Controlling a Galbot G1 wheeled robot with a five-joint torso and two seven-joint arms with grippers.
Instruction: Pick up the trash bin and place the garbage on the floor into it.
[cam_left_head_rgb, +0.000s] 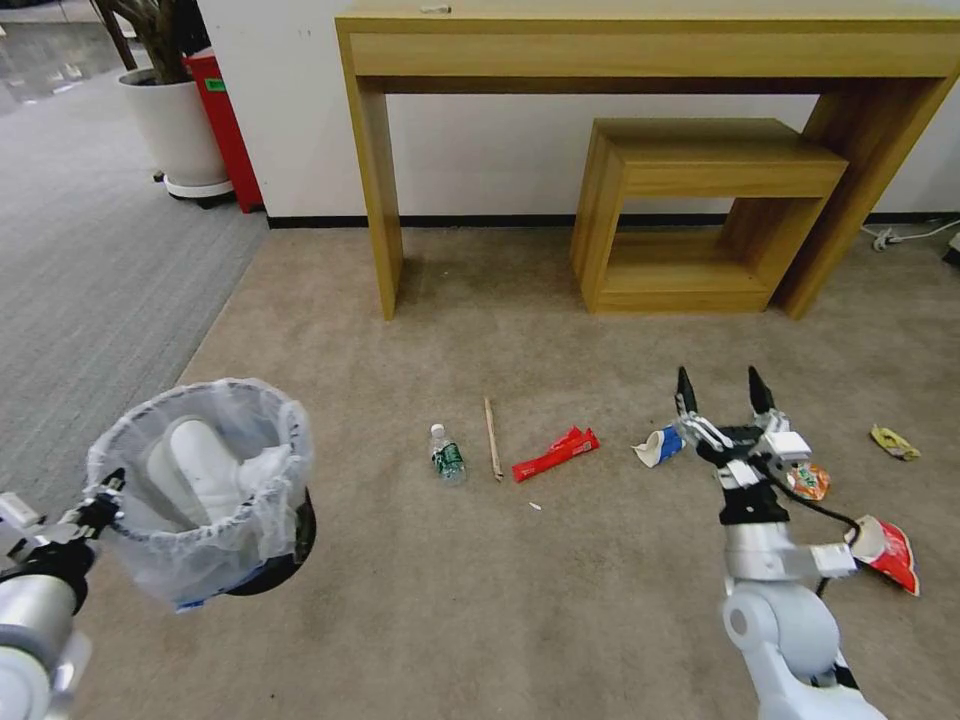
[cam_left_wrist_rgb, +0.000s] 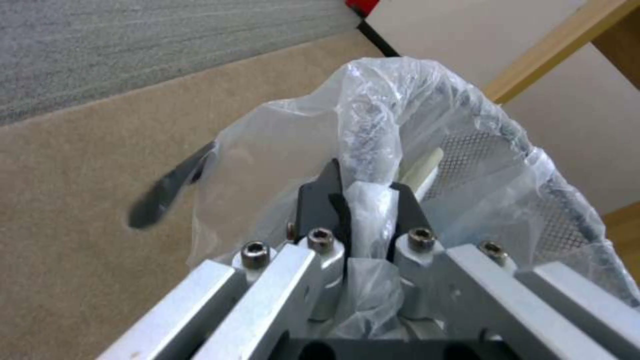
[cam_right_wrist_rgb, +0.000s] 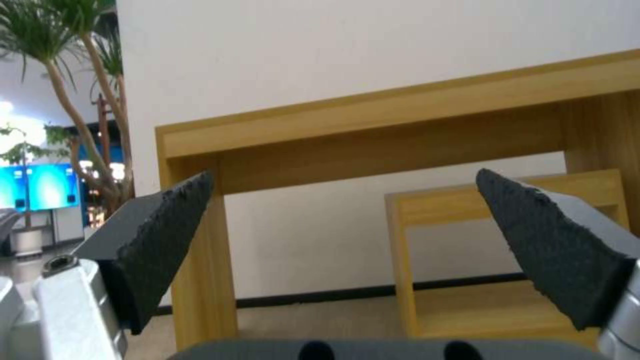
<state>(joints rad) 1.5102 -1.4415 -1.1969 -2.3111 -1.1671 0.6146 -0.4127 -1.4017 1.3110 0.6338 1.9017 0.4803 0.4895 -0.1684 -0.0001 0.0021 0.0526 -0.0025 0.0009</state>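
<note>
Crinkled plastic lines the bin, which hangs off the floor at the robot's left, the left gripper pinched tight on its rim and bag. Something white, likely a slipper, already lies inside. The right gripper hovers with fingers spread wide and empty, above the carpet near a blue-white cup. So the bin is picked up and the clearing looks partly done. Left on the floor are a bottle, a stick beside it, a red wrapper, the cup, a crushed can, a red-white snack bag and, well apart on the right, a yellow wrapper.
</note>
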